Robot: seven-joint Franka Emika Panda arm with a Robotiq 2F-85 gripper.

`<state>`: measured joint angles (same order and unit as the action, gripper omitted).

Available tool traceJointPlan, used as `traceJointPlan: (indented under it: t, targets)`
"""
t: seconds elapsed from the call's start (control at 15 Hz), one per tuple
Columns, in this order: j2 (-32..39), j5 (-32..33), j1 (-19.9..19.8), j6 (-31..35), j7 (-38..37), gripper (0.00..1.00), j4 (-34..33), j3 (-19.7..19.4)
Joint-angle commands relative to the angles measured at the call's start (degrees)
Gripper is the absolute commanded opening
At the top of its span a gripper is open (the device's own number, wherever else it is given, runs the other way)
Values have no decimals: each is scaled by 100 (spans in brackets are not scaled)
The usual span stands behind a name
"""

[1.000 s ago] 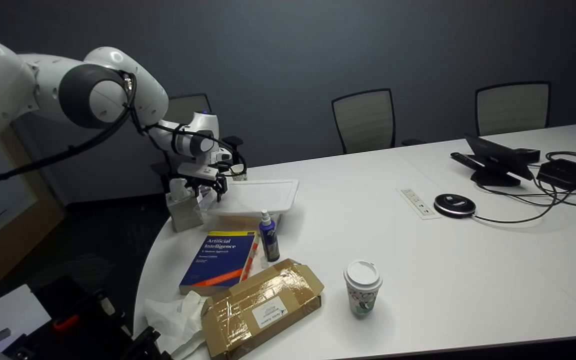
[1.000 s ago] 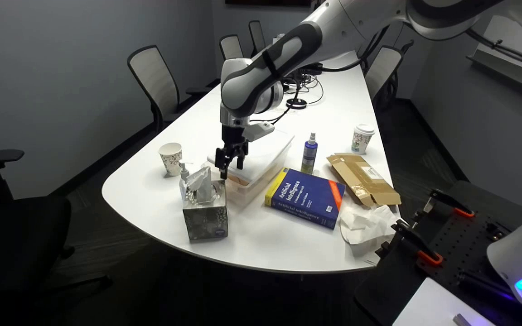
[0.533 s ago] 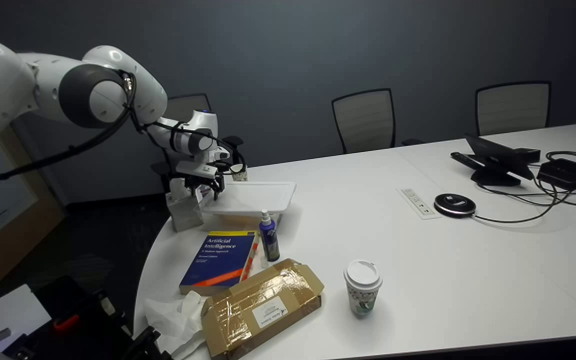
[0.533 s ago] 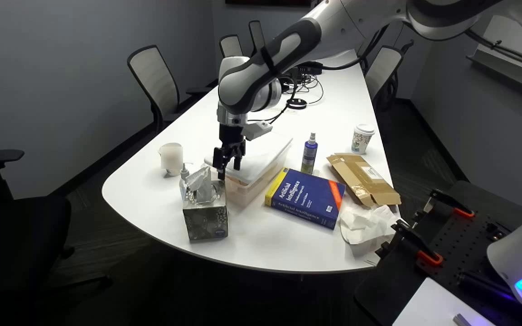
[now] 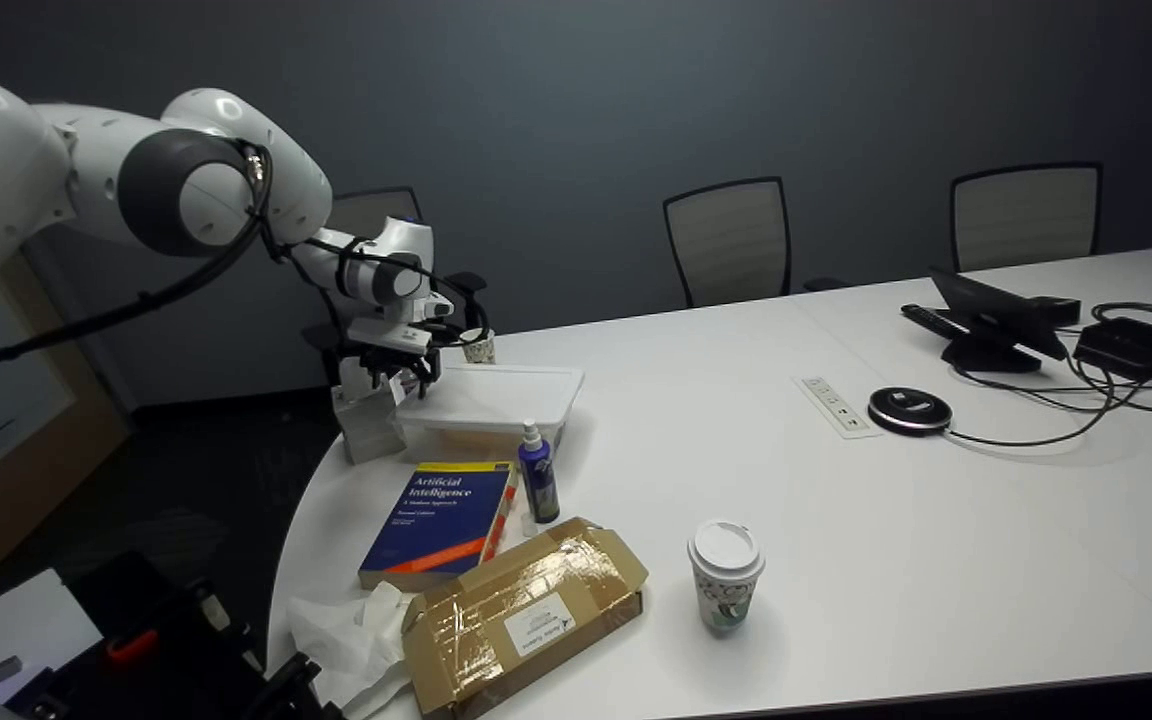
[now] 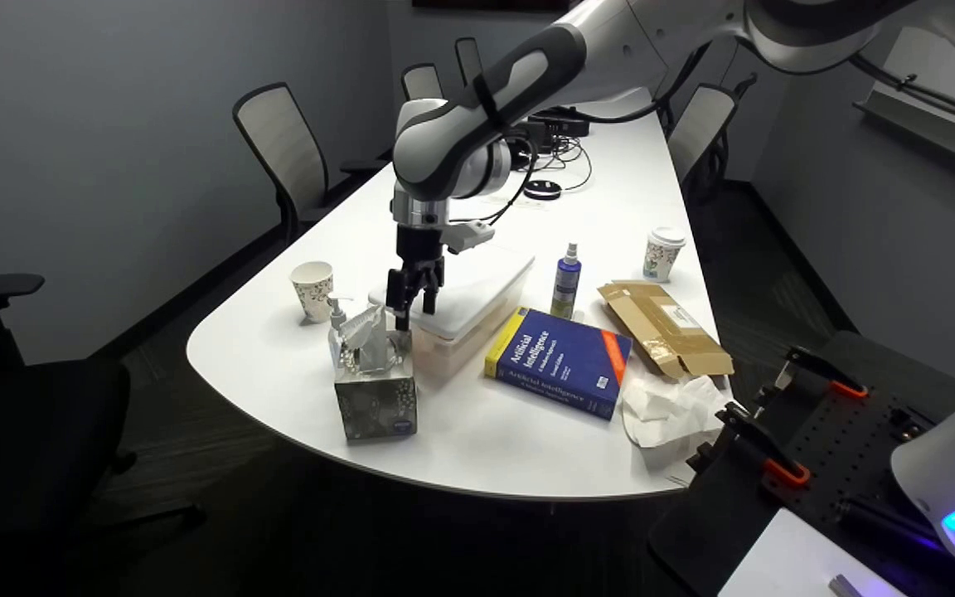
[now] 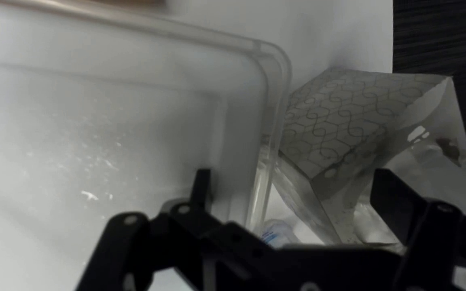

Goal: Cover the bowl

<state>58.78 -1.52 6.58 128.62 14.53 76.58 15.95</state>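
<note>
No bowl shows; a clear plastic container (image 5: 476, 444) stands near the table's end, also in an exterior view (image 6: 438, 356). A white lid (image 5: 506, 395) lies over its top, seen too in an exterior view (image 6: 482, 286) and large in the wrist view (image 7: 95, 121). My gripper (image 7: 293, 178) is open, its fingers wide apart across the lid's end edge. One finger is over the lid and the other is over the tissue box side. In both exterior views the gripper (image 5: 401, 378) (image 6: 415, 317) is at the container's end. Whether a finger touches the lid I cannot tell.
A tissue box (image 6: 374, 406) stands close to the container's end, with a pump bottle (image 6: 336, 315) behind it. A paper cup (image 6: 313, 290) stands farther off. A thick blue book (image 6: 560, 361), a spray bottle (image 6: 566, 282) and a cardboard box (image 6: 664, 327) lie along the container's other side.
The lid has slid toward the tissue box end and now sits flatter and more squarely over the container. My open gripper has moved the same way with it.
</note>
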Motion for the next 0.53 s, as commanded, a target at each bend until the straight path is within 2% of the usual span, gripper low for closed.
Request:
traceJointPlan:
  t: [0.0,0.47]
  targets:
    - [-123,-187,-31,-357,237,100,-24,70]
    - [-101,-313,-10,-694,406,100,-121,123]
